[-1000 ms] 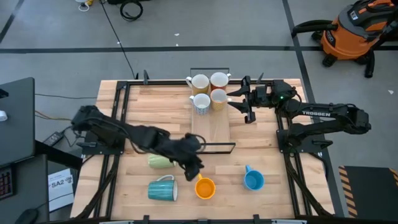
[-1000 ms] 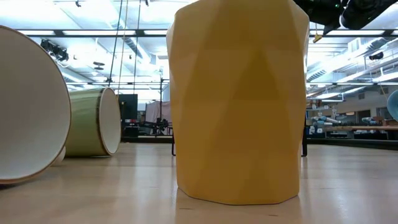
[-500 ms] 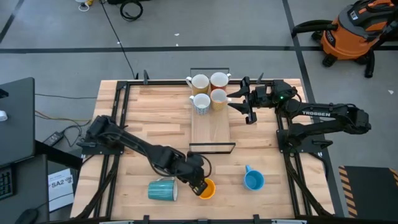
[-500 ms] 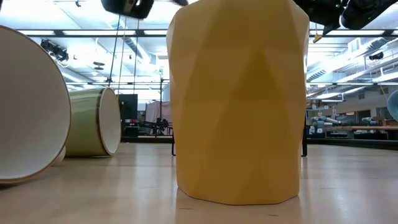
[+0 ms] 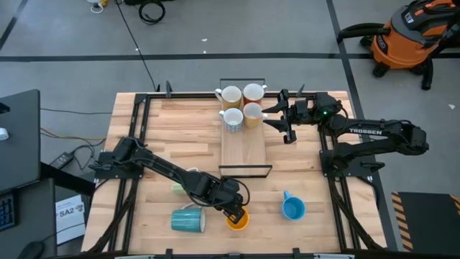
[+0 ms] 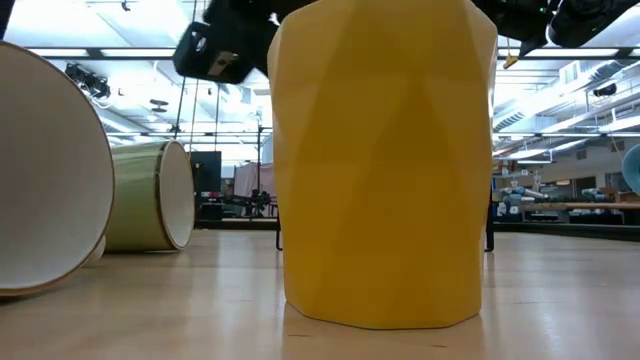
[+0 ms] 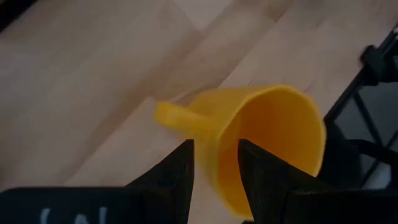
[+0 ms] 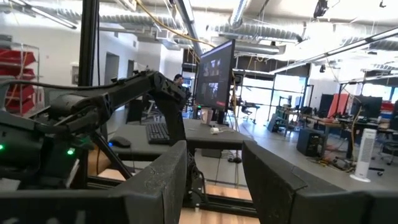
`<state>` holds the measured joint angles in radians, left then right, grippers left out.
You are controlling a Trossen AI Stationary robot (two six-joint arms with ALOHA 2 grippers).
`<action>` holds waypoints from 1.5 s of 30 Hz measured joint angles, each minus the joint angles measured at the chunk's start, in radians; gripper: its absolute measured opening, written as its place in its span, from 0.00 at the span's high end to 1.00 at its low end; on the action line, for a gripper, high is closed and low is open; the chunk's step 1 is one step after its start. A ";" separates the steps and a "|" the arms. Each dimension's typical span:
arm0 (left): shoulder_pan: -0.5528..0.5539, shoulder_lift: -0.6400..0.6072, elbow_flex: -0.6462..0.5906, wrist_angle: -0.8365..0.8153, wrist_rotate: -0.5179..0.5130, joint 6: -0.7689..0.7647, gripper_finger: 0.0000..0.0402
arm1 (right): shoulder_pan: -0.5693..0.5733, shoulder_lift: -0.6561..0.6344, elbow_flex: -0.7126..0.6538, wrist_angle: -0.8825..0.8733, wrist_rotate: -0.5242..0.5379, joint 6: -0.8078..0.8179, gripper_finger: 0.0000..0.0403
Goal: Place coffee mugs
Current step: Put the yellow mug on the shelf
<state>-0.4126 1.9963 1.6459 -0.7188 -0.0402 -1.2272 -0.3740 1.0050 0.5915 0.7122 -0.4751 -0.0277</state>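
An orange mug (image 5: 238, 218) stands upright near the table's front edge; in the low view it (image 6: 385, 160) fills the middle. My left gripper (image 5: 233, 213) is open and slants down over the mug's rim. In the left wrist view its fingers (image 7: 214, 155) stand on either side of the mug's wall (image 7: 219, 163), beside the handle (image 7: 172, 116); I cannot tell whether they touch it. A teal mug (image 5: 188, 219) and a pale green mug (image 5: 176, 188) lie on their sides. A blue mug (image 5: 292, 208) stands upright. My right gripper (image 5: 277, 115) waits open above the far right.
Several mugs (image 5: 242, 105) stand together at the far end of a tray (image 5: 244, 152) in the table's middle; the tray's near part is bare. Black frame rails (image 5: 136, 137) run along both table sides. An orange vacuum (image 5: 413, 36) stands on the floor beyond.
My left gripper has come down and toward the table's near edge, rolling as it went, and now sits over the orange mug's rim. In the low view it has dropped into sight beside the mug's top. No mug has moved.
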 joint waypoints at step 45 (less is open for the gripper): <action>-0.010 0.062 -0.001 0.065 0.142 0.031 0.92 | 0.000 0.007 0.000 -0.027 0.001 -0.028 0.60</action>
<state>-0.4225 2.0586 1.6451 -0.6538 0.1014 -1.1961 -0.3740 1.0119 0.5913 0.6857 -0.4744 -0.0555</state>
